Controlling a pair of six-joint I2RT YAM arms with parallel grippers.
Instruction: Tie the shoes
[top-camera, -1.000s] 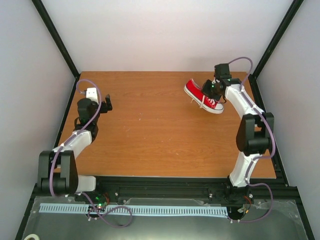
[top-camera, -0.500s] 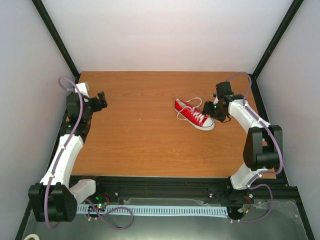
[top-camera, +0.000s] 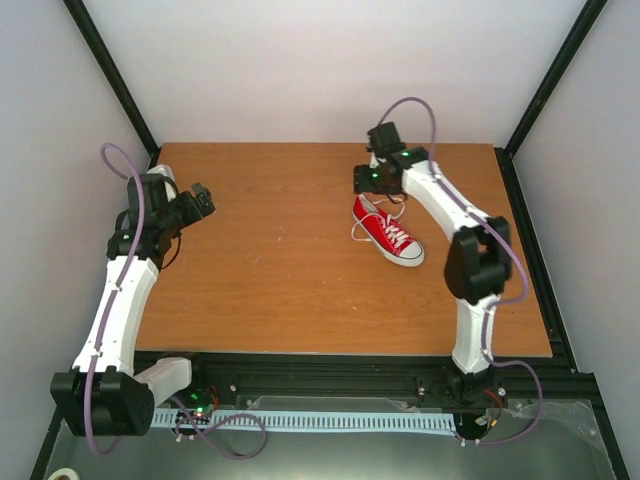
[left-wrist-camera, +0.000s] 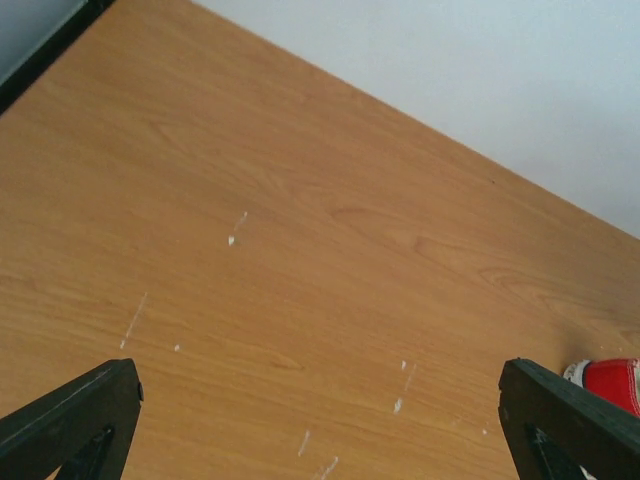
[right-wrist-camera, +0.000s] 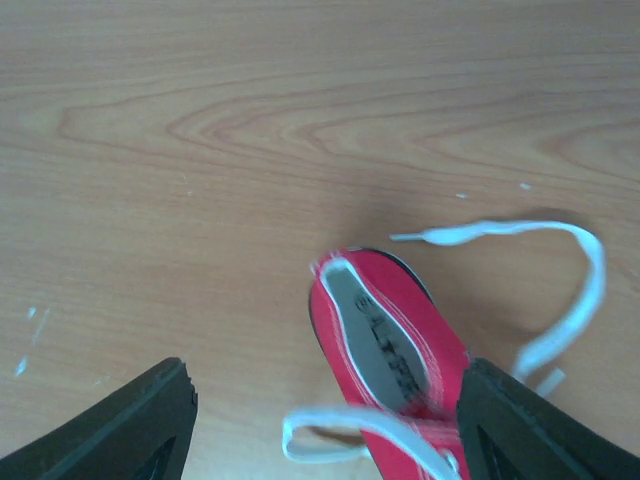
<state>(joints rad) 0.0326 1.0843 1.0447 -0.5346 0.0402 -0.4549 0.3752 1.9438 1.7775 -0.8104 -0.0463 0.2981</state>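
Note for you: only one marking shows in any view. In the right wrist view, a line of dark print runs along the grey insole (right-wrist-camera: 383, 345) of the red sneaker (right-wrist-camera: 428, 322), from about 11 o'clock toward 5 o'clock. It is too blurred to read a single letter. In the top view the sneaker is too small to show any mark.
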